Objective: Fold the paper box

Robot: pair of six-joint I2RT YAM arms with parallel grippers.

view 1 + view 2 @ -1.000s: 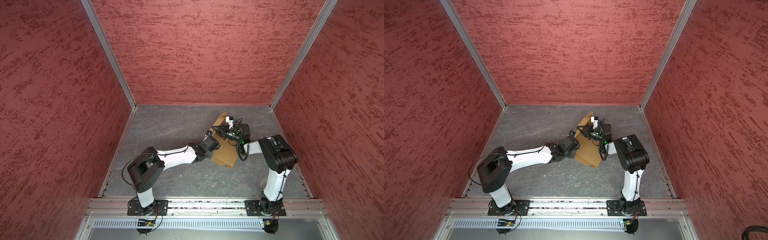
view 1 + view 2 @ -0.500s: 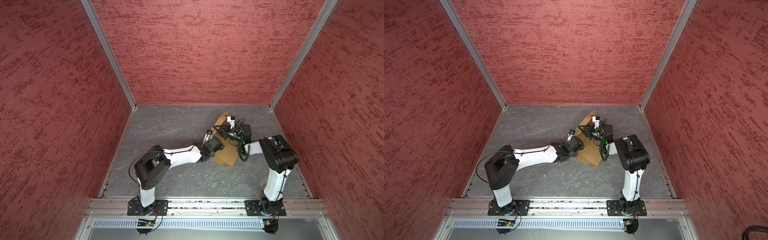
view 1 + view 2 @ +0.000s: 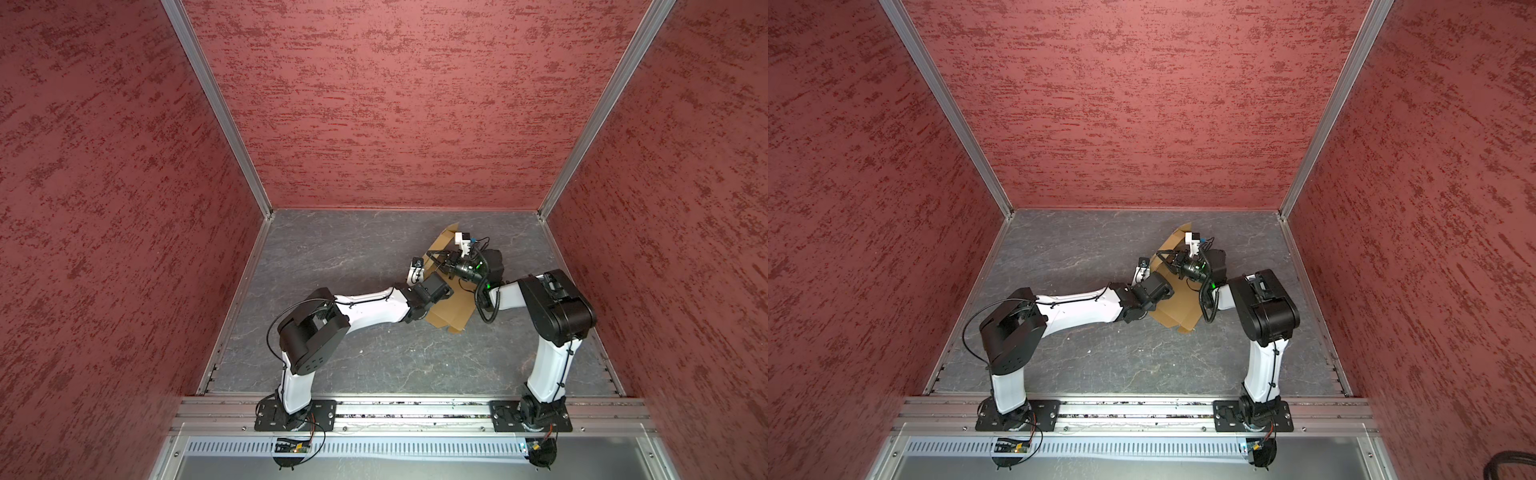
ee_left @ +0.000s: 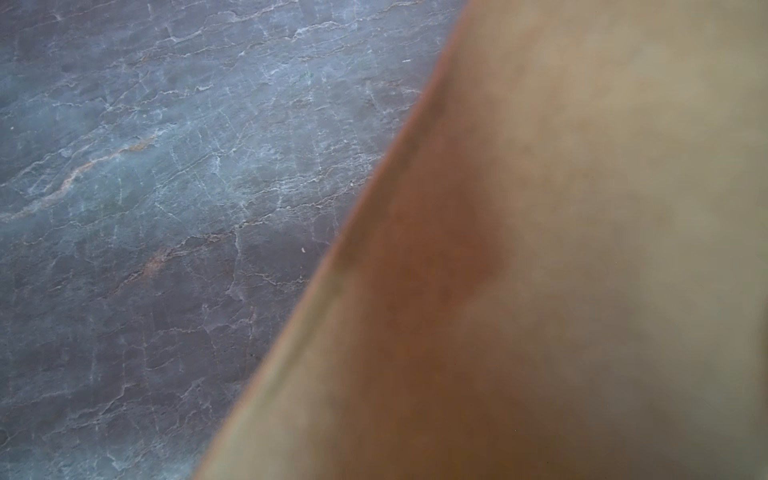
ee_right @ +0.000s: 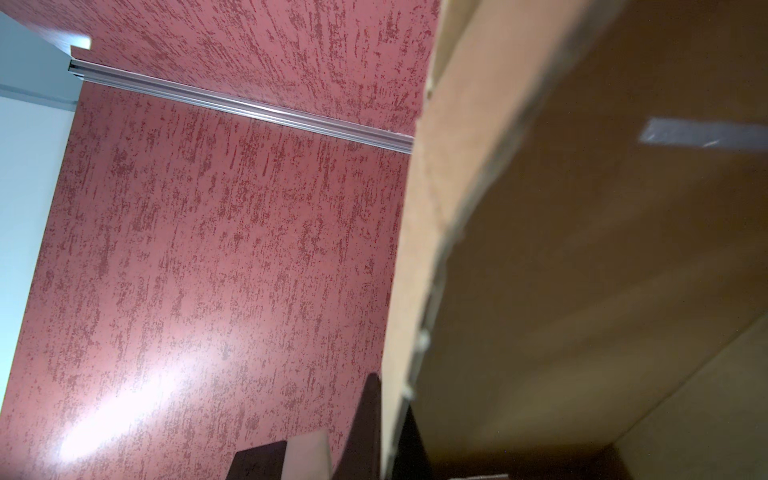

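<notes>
The paper box (image 3: 451, 309) (image 3: 1177, 309) is a brown cardboard sheet, partly raised off the grey floor at right of centre. My right gripper (image 3: 435, 262) (image 3: 1163, 258) reaches in from the right and is shut on an upright panel edge. In the right wrist view that edge (image 5: 399, 291) runs between two dark fingers (image 5: 368, 419). My left gripper (image 3: 434, 287) (image 3: 1154, 291) presses against the box's left side; its fingertips are hidden by its own body. In the left wrist view, blurred cardboard (image 4: 582, 249) fills the right half and no jaws show.
Red textured walls (image 3: 395, 104) close in three sides, with aluminium corner posts (image 3: 232, 137). The grey stone-patterned floor (image 3: 353, 249) spreads around the box. A metal rail (image 3: 415, 409) with both arm bases runs along the front edge.
My left arm's elbow has swung to the right and its gripper has pushed closer in against the box. The right arm keeps its hold and has barely moved.
</notes>
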